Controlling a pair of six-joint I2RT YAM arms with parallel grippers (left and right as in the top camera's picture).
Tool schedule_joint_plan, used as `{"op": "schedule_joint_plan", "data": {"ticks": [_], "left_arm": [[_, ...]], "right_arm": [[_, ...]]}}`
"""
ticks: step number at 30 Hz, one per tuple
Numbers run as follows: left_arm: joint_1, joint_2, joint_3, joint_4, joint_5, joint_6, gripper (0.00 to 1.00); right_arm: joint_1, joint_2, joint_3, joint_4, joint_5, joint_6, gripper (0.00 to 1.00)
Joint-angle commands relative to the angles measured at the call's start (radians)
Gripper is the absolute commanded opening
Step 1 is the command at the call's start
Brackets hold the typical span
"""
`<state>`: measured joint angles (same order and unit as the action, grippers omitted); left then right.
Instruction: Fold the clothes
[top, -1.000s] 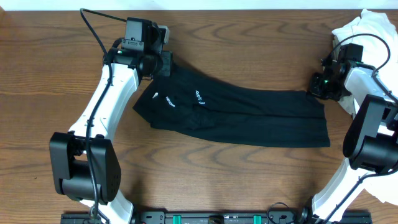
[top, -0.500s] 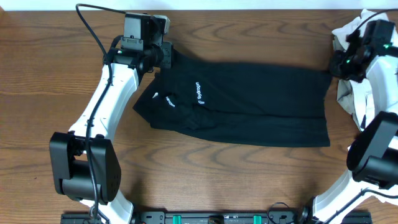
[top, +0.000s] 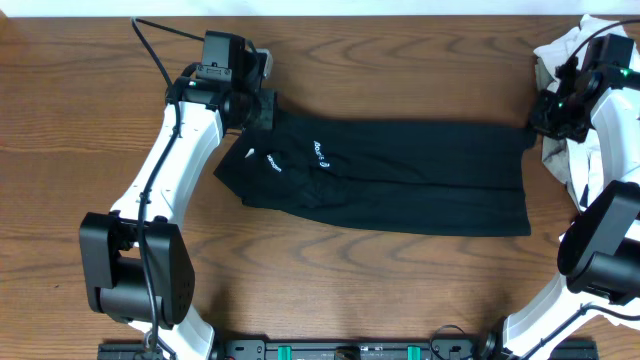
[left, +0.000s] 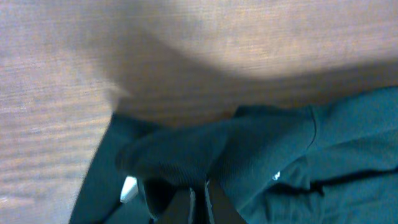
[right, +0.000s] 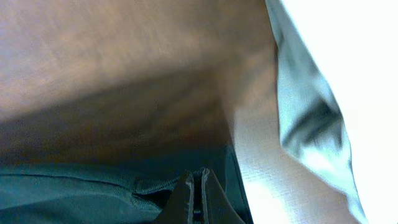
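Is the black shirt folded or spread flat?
Partly folded: the shirt lies as a long layered band, left gripper and right gripper pinching its far corners.

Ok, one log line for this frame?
stage: mid-fold | left gripper: shut on black T-shirt, far left corner | right gripper: shut on far right corner | white garments: by right arm

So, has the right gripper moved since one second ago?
Yes. The right gripper, shut on the black T-shirt corner, has moved toward the far edge of the table and rightward, closer to the white garments.
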<state>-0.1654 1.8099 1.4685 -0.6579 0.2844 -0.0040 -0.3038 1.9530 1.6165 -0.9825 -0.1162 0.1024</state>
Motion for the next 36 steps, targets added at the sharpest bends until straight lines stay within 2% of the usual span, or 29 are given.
{"op": "schedule_joint_plan", "data": {"ticks": [1, 8, 21, 30, 32, 34, 36], "left_arm": [[0.007, -0.024, 0.010, -0.036, -0.005, -0.012, 0.06], [0.007, -0.024, 0.008, -0.121, -0.005, -0.012, 0.06], [0.007, -0.024, 0.007, -0.271, -0.005, -0.012, 0.06], [0.007, -0.024, -0.031, -0.302, 0.003, -0.013, 0.06], [0.007, -0.024, -0.047, -0.307, 0.031, -0.013, 0.06], [0.007, -0.024, -0.064, -0.317, 0.044, -0.012, 0.06], [0.007, -0.024, -0.074, -0.329, 0.044, -0.012, 0.06]], "right_arm": [[-0.005, -0.008, 0.008, -0.051, 0.103, -0.003, 0.01], [-0.012, -0.008, 0.006, -0.130, 0.278, 0.023, 0.01], [-0.043, -0.008, -0.010, -0.204, 0.277, 0.032, 0.01], [-0.043, -0.007, -0.126, -0.172, 0.277, 0.032, 0.01], [-0.043, -0.007, -0.146, -0.156, 0.277, 0.032, 0.05], [-0.043, -0.007, -0.152, -0.154, 0.277, 0.032, 0.24], [-0.043, -0.007, -0.152, -0.154, 0.277, 0.032, 0.30]]}}
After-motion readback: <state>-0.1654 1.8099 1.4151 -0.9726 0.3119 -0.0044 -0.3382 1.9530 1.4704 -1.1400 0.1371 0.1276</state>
